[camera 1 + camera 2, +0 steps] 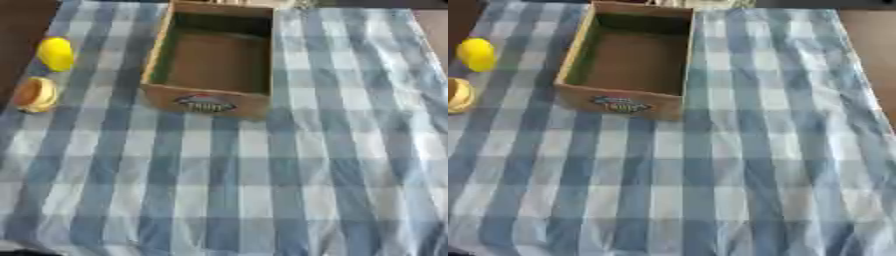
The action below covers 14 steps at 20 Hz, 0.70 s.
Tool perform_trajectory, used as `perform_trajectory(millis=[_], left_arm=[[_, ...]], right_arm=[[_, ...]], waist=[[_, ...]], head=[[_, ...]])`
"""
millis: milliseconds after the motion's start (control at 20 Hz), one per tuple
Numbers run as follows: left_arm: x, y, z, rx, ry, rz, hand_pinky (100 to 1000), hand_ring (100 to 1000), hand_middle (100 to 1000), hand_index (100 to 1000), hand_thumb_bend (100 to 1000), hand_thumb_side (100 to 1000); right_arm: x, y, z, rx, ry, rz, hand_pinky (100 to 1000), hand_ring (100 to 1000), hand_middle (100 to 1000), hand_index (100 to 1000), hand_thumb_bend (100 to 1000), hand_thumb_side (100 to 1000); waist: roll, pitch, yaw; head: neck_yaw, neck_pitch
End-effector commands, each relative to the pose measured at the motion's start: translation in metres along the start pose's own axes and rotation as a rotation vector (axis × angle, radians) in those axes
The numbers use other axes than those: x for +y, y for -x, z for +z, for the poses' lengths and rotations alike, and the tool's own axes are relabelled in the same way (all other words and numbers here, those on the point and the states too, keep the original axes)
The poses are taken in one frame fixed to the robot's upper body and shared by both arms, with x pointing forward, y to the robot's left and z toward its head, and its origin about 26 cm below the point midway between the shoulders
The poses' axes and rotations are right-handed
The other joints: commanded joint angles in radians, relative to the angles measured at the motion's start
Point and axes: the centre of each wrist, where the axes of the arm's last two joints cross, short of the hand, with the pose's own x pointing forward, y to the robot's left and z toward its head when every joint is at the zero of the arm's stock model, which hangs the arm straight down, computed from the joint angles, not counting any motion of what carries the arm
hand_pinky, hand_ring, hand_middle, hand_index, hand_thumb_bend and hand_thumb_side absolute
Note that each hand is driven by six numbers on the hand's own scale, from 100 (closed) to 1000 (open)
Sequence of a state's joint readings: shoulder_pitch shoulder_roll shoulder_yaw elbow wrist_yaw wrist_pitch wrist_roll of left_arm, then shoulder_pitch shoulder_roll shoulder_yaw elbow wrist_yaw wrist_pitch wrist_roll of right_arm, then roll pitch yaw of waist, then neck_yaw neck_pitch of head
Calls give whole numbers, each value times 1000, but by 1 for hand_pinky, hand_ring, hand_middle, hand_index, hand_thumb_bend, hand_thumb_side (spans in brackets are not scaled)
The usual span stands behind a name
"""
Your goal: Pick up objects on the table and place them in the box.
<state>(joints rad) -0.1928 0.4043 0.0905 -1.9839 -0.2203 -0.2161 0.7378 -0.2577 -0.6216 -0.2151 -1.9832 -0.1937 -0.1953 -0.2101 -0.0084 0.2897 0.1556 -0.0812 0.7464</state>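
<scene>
Before the first pick: the box [210, 60] stood empty at the table's [350, 165] far edge, a yellow fruit [55, 53] and a round tan object [36, 94] lay near its left edge, neither robot hand showed, so a reach leftward seemed next.

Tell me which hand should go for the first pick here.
Probably the left. The yellow lemon-like object and the round tan object both lie on the left edge of the checked cloth, left of the empty box. Neither hand is in view.

No robot arms or hands visible in either view
</scene>
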Motion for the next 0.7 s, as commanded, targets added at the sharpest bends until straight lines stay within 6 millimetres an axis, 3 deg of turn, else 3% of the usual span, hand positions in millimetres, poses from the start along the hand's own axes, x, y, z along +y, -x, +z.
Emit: perform_trajectory(millis=[50,250,500,700], left_arm=[[6,-4,-10,-40,22,-24,730,743,692,739,228,398],[18,-6,-27,-73,92,-141,737,753,702,750,242,359],[36,-13,-60,-59,228,-420,757,769,712,783,306,312],[40,-27,-90,7,370,-639,783,790,736,826,369,340]], right_arm=[[-5,-8,-6,-32,-4,20,771,819,602,749,100,513],[-5,-8,-7,-34,-10,26,770,819,602,749,100,515],[-6,-9,-7,-32,-17,33,770,819,601,748,100,518],[-6,-9,-8,-31,-25,37,770,819,601,748,100,521]], waist=[[2,-20,-1],[10,-18,-3],[20,-15,-8],[27,-13,-9]], head=[[2,4],[3,6],[-2,11],[2,16]])
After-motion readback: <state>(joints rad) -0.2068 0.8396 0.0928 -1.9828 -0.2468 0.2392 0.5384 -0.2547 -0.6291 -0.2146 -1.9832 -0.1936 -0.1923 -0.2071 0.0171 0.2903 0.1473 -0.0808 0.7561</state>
